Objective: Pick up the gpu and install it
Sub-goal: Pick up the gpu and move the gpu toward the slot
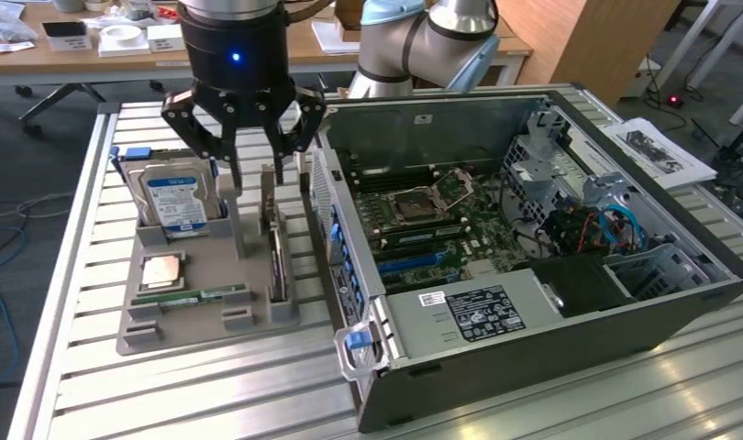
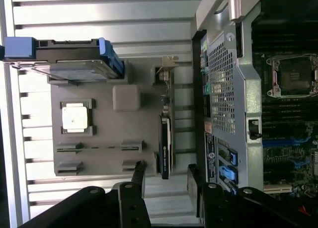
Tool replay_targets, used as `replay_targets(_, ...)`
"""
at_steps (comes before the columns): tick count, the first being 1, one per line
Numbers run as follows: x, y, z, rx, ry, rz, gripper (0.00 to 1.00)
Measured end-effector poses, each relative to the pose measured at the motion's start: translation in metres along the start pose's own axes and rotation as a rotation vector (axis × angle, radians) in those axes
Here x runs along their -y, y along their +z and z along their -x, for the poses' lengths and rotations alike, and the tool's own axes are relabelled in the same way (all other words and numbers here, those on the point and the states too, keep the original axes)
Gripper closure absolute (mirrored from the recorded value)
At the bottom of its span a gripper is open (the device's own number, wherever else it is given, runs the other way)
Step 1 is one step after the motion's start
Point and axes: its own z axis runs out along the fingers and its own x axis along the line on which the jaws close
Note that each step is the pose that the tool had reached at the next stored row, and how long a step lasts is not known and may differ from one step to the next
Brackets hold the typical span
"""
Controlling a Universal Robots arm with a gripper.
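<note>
Gripper (image 1: 255,170) hangs over the graphics card (image 1: 273,247), jaws open and apparently clear of it; card stands edgewise in tray (image 1: 151,335).

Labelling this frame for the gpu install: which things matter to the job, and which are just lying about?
Job: gpu, on edge in the grey tray; open gripper over the tray; open computer case.
Lying about: hard drive, processor chip, memory stick, papers beside the case.

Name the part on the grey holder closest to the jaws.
The gpu, the thin dark card standing on edge beside the computer case, in line with the open jaws; the hard drive sits aside.
</note>
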Motion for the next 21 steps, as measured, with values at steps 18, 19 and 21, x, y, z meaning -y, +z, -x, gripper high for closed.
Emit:
replay_targets(18, 0.0014, 0.0327, -0.001, 0.0003, 0.0, -0.0032, 0.53)
replay_targets(19, 0.0014, 0.0345, -0.001, 0.0003, 0.0, -0.0032, 0.53)
replay_targets(21, 0.0014, 0.0381, -0.001, 0.0003, 0.0, -0.0031, 0.53)
